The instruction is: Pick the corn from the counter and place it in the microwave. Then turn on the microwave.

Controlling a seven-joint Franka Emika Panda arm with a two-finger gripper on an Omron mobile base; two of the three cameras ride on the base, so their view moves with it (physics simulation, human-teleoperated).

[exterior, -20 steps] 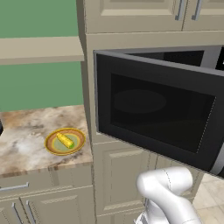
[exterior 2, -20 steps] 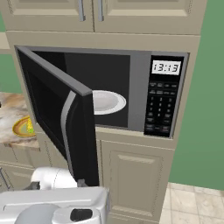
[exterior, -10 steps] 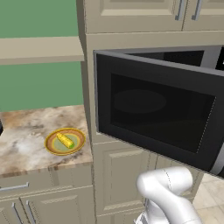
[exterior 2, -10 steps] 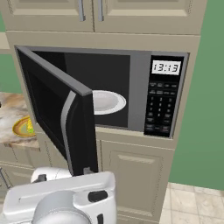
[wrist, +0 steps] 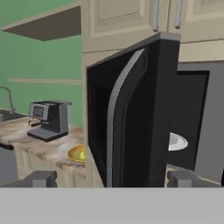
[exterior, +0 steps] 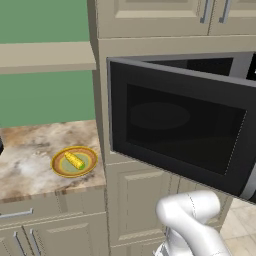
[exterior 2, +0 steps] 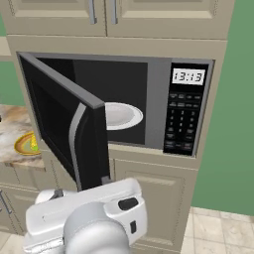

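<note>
Kitchen scene with the microwave [exterior 2: 149,106] built into a column of beige cabinets, its door [exterior: 180,127] swung wide open toward the robot. In the right base view the cavity is exposed, with the white turntable plate [exterior 2: 121,115] lying flat inside, and the button panel [exterior 2: 182,121] on the right side under a lit clock display [exterior 2: 188,76]. The door's long silver handle [wrist: 114,131] runs along its free edge, seen edge-on in the hand view. The corn [exterior: 74,160] lies on a round green plate [exterior: 88,167] with a yellow rim, which sits on the counter [exterior: 30,155] just left of the cabinet column; the cob rests diagonally across the plate, inside the rim. In the hand view the plate shows partly behind the cabinet column's edge, and a grey coffee machine [wrist: 48,120] stands farther along the counter beside a sink tap [wrist: 6,97]. A tan wall shelf [exterior: 45,55] hangs above the counter against the green wall. The claw [wrist: 111,179] is spread fully, its two dark tips [wrist: 40,179] set wide apart at the bottom of the hand view, pinching nothing and facing the open door, well apart from the corn. The white arm [exterior: 192,225] rises low in front of the lower cabinets.
</note>
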